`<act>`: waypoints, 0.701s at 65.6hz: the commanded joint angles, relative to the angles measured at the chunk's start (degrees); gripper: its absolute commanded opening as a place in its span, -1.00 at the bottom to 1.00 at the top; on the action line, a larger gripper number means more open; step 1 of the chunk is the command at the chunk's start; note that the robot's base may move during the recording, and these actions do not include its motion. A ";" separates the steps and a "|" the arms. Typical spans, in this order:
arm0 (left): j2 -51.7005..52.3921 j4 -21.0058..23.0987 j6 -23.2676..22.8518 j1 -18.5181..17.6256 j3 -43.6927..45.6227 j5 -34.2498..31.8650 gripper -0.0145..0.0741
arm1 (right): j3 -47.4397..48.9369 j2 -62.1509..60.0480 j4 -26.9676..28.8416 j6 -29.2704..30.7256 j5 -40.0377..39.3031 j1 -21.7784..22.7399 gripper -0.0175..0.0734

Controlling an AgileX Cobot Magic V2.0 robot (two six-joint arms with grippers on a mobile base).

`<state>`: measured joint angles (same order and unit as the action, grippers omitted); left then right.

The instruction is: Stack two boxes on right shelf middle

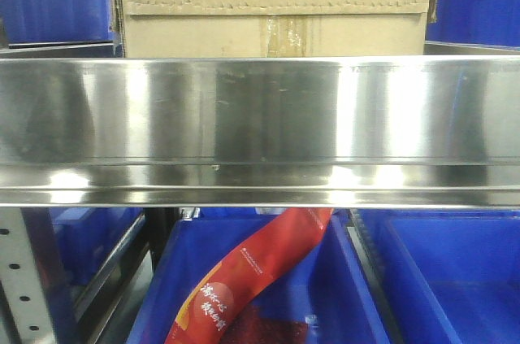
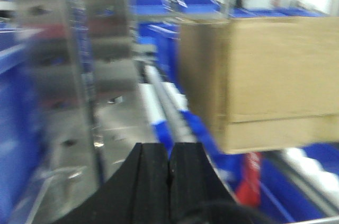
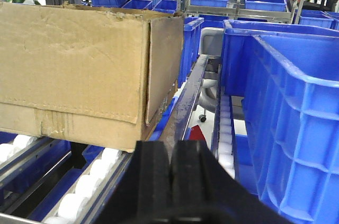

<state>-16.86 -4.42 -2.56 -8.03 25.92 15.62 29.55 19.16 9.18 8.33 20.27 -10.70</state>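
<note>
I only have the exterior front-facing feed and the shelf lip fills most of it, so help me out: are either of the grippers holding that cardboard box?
Observer: No. The right gripper is shut on nothing, with the cardboard box ahead to its left.
Operator: And the left one?
Observer: The left gripper is also shut and empty; its view is blurred, with the box ahead to its right.
Operator: What is the box resting on?
Observer: In the right wrist view it sits over tracks of white rollers.
Operator: Anything beside it?
Observer: A large blue bin stands to its right, with a gap between them.
</note>
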 commanded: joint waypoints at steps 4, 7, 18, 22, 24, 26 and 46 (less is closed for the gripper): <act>5.23 2.77 1.46 6.22 -7.05 -5.85 -0.92 | -0.12 -0.30 -0.42 0.12 -1.49 0.28 -0.95; 7.36 2.77 1.46 7.59 -10.25 -7.62 -0.92 | -0.12 -0.30 -0.42 0.12 -1.49 0.28 -0.95; 14.07 2.77 1.46 9.60 -21.69 -15.62 -0.92 | -0.12 -0.30 -0.42 0.12 -1.49 0.28 -0.95; 15.86 2.77 1.46 9.60 -25.71 -18.48 -0.92 | -0.12 -0.30 -0.42 0.12 -1.49 0.28 -0.95; 16.86 2.77 1.46 9.60 -25.92 -19.12 -0.92 | -0.12 -0.30 -0.42 0.12 -1.49 0.28 -0.95; 16.86 2.77 1.46 9.60 -25.92 -18.37 -0.92 | -0.12 -0.30 -0.42 0.12 -1.49 0.28 -0.95; 16.86 2.77 1.46 9.60 -25.92 -13.54 -0.92 | -0.12 -0.30 -0.42 0.12 -1.49 0.28 -0.95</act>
<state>-0.32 -2.04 -1.42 1.31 -0.06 2.71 29.55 19.16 9.18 8.33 20.18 -10.70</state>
